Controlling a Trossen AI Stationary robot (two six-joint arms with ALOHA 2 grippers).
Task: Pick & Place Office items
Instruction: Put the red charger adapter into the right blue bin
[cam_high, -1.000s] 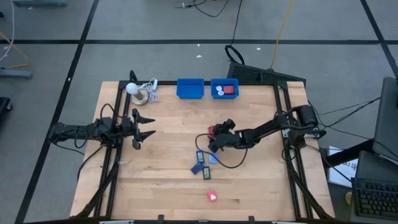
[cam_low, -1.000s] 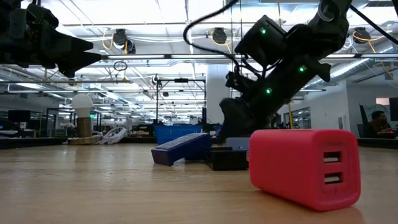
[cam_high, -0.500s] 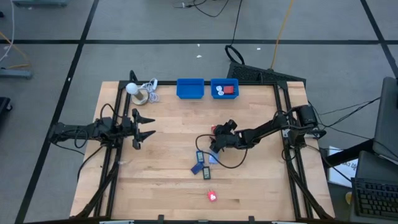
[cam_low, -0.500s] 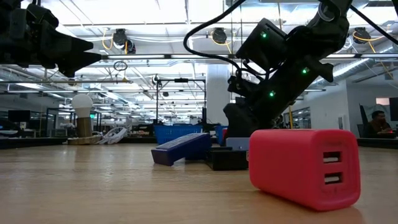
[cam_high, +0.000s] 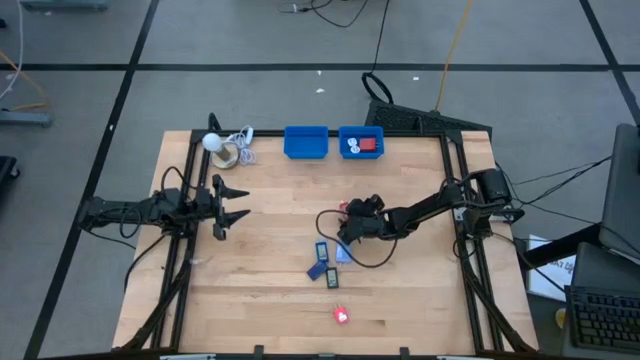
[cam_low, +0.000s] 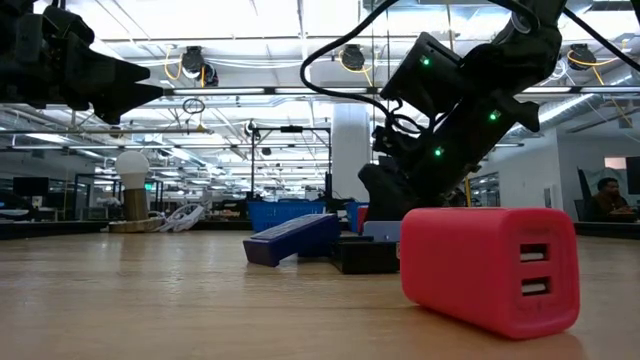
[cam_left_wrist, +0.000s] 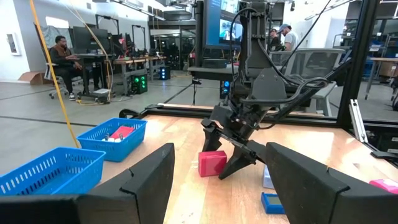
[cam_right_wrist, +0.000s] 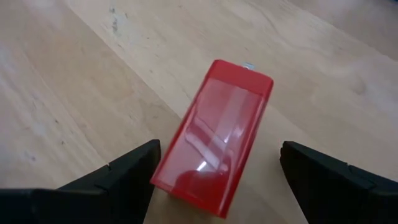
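Note:
My right gripper (cam_high: 348, 224) is open low over the table's middle. Its fingers stand on either side of a red block (cam_right_wrist: 214, 143) that lies flat on the wood, also seen in the high view (cam_high: 344, 208) and the left wrist view (cam_left_wrist: 212, 163). I see no touch. Near it lie two dark blue rectangles (cam_high: 322, 252) (cam_high: 315, 270), a light blue block (cam_high: 343, 255) and a green-white bit (cam_high: 333, 278). Another red block (cam_high: 341, 316) (cam_low: 490, 270) lies by the near edge. My left gripper (cam_high: 228, 205) is open and empty at the left.
Two blue bins (cam_high: 306, 142) (cam_high: 361, 142) stand at the far edge; the right one holds a red and a white piece. A white ball with a coiled cord (cam_high: 225, 148) lies at the far left. A black cable (cam_high: 330, 225) loops from the right arm.
My right gripper has shifted slightly toward the table's right edge, staying low by the red block. The block and the other pieces lie where they were.

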